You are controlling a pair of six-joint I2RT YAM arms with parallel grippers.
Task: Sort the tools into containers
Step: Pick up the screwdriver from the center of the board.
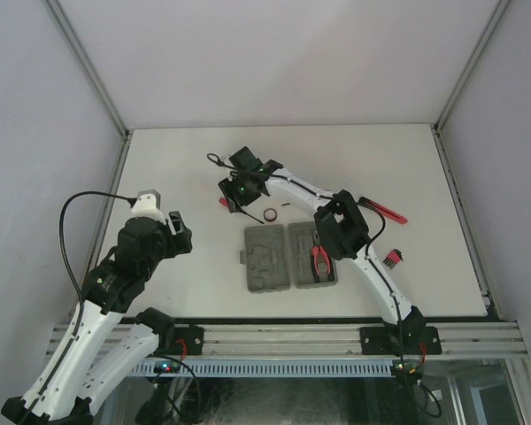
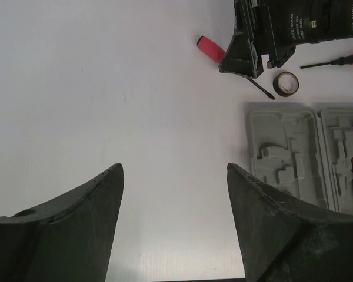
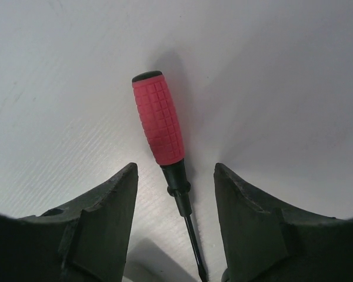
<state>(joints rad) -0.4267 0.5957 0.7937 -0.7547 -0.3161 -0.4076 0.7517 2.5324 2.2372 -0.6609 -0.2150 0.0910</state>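
Red-handled screwdriver (image 3: pixel 159 120) lies flat on the table (image 3: pixel 282 88), to the far left of the grey case (image 1: pixel 267 258) and near the black ring (image 1: pixel 270 214). Right gripper (image 3: pixel 175 168) straddles it with its fingers (image 3: pixel 106 217) spread, one on each side of the thin black shaft just below the collar; no contact visible on either side. Risk 1: closing here would pinch the slim round shaft, not the ribbed handle. My guess is the handle-heavy end would droop or the tool would spin in the pads during transport. Risk 2: uneven closing could roll the shaft sideways out from between the fingers. Risk 3: the ring lies roughly between screwdriver and case, so a low carry could knock it. Risk 4: the case is open with pliers (image 1: pixel 319 259) seated in its right half; a tilted tool may not drop into a moulded recess. Left gripper (image 2: pixel 173 166) hangs released over bare table, left of the case.
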